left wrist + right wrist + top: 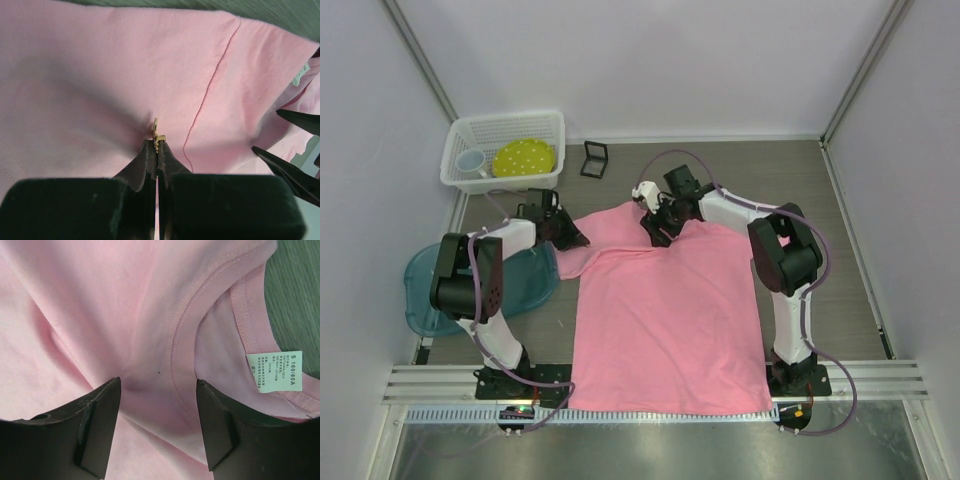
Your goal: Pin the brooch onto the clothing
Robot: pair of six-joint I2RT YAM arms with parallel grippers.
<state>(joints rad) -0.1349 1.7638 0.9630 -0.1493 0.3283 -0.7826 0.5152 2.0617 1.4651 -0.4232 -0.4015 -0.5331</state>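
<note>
The pink T-shirt (665,320) lies flat on the table, collar toward the back. My left gripper (157,142) is shut on the small gold brooch (156,131), which is seen edge-on and pressed against the fabric near the left shoulder seam (212,85). In the top view the left gripper (570,238) is at the shirt's left sleeve. My right gripper (157,385) is open, its fingers (97,405) pressing down on the fabric beside the collar (200,305); the white label (274,370) shows inside the neck. The right gripper (655,232) is at the collar.
A white basket (505,150) with a yellow dotted plate (523,157) and a cup (472,160) stands back left. A small black square box (594,159) lies beside it. A teal dish (430,290) sits under the left arm.
</note>
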